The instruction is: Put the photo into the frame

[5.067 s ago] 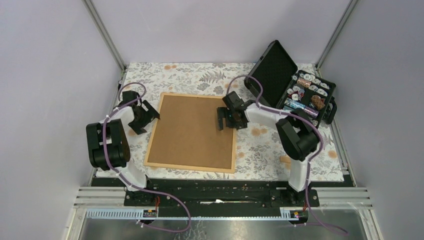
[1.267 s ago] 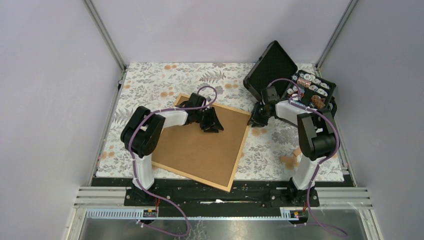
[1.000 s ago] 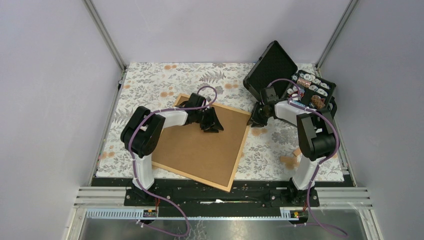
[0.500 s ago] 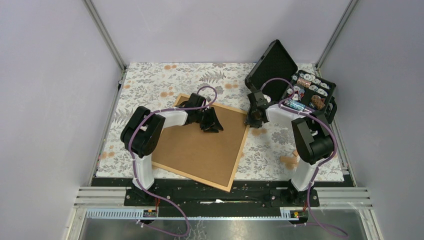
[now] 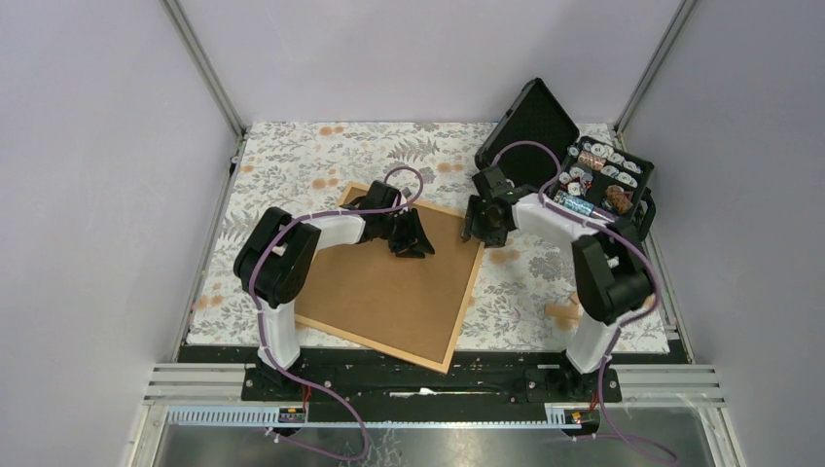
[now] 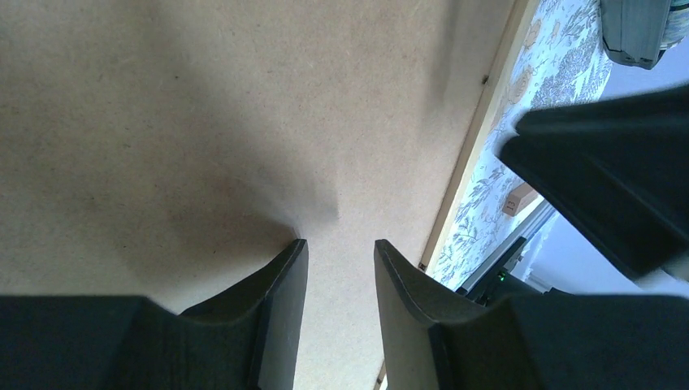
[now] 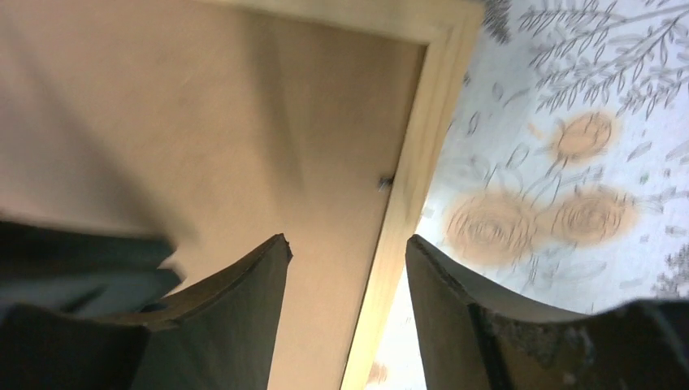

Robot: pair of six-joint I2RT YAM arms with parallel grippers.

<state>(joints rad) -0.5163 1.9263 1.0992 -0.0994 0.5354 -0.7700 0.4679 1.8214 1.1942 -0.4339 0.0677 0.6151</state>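
loosely, right gripper (image 7: 347,242) straddles the frame (image 7: 429,106) edge, flowered cloth (image 7: 569,162) beyond.

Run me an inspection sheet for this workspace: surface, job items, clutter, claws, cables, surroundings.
Surface: floral cloth covers the table, lying flat.
Job's things: frame lies back up and askew, with the brown backing board showing; its near corner overhangs the cloth. Photo: nothing seen.
Clutter: open black case at far right, small items in its compartments; small wood piece by the right arm.
Claws: left claw open, tips at the backing board, empty; right claw open over the frame's right edge, empty.
Cables: purple cables loop off both arms.
Surroundings: plain pale walls, metal corner posts.
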